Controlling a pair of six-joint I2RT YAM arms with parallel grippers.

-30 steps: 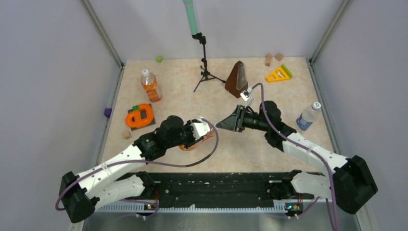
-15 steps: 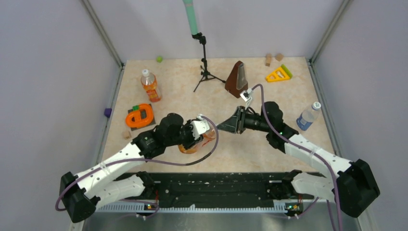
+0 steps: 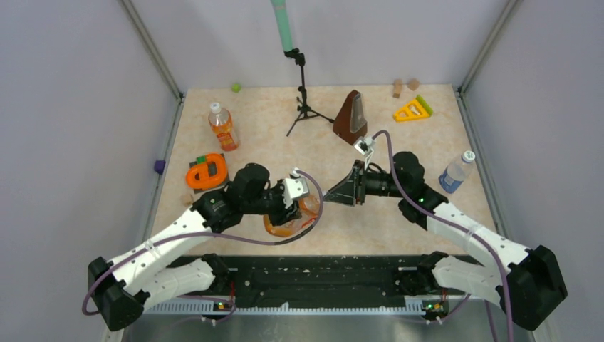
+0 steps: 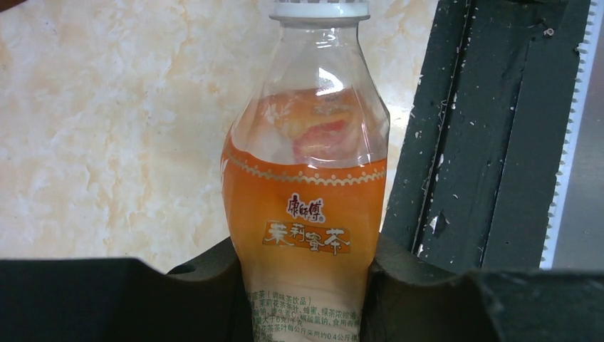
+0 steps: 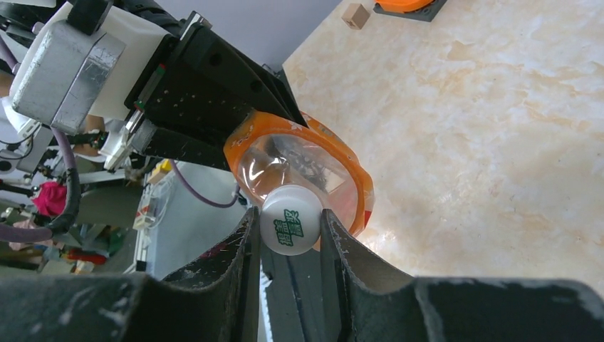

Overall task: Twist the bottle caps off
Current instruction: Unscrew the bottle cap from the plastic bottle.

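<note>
Base of squat bottle [image 4: 306, 214] lost between left end effector [image 4: 303, 285] fingers [image 4: 142, 299].

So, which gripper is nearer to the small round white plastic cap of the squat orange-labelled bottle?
Right. The right gripper is shut on the white plastic cap itself, a finger on each side. The left gripper clamps the squat bottle at its label, away from the cap.

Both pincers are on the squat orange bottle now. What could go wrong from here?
1. The left pincer holds the bottle low on its body, so a twist could spin the bottle instead of loosening the cap.
2. The right pincer grips the cap only at its fingertips, so it may slip off.
3. The bottle looks tilted and empty. Once it is open, the cap might fall on the table.
</note>
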